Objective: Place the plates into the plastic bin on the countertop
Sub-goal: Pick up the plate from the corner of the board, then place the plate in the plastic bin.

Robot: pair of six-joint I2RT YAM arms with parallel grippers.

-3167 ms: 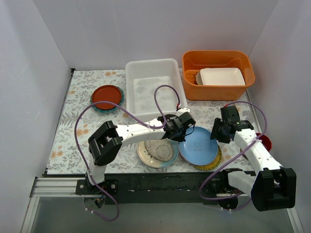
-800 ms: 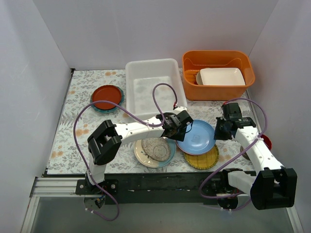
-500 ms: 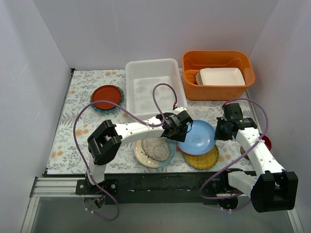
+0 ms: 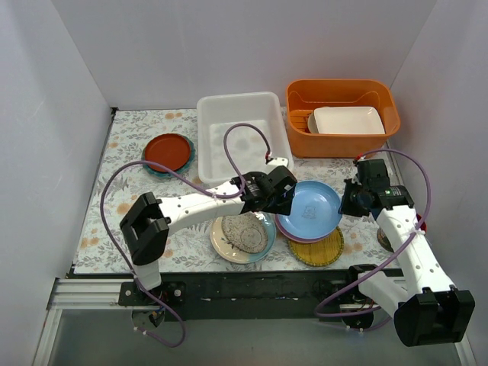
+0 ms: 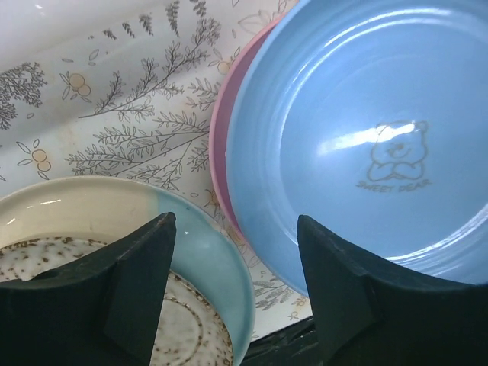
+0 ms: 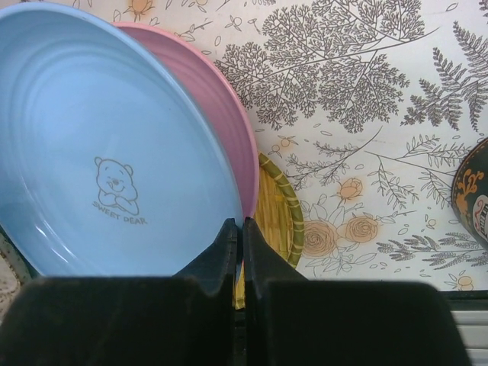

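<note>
A light blue plate [image 4: 311, 207] with a bear print is tilted above a pink plate [image 4: 302, 239]. My right gripper [image 4: 348, 206] is shut on the blue plate's right rim [image 6: 221, 107], with the pink plate below its fingers. My left gripper [image 4: 276, 200] stands open at the blue plate's left edge, touching nothing, above a speckled plate [image 4: 244, 235] with a cream and teal rim. Under the pink plate lies a woven yellow plate [image 4: 320, 250]. The plastic bin [image 4: 204, 130] stands behind. A red-brown plate [image 4: 168, 151] lies on a teal one far left.
An orange tub [image 4: 343, 91] holding a white rectangular dish [image 4: 347, 120] stands at the back right. A dark patterned object [image 6: 473, 191] sits right of the woven plate [image 6: 278, 213]. The cell's white walls close in on three sides.
My left gripper has opened and come off the blue plate's left rim. The right gripper has raised the blue plate slightly and carried it towards the back.
</note>
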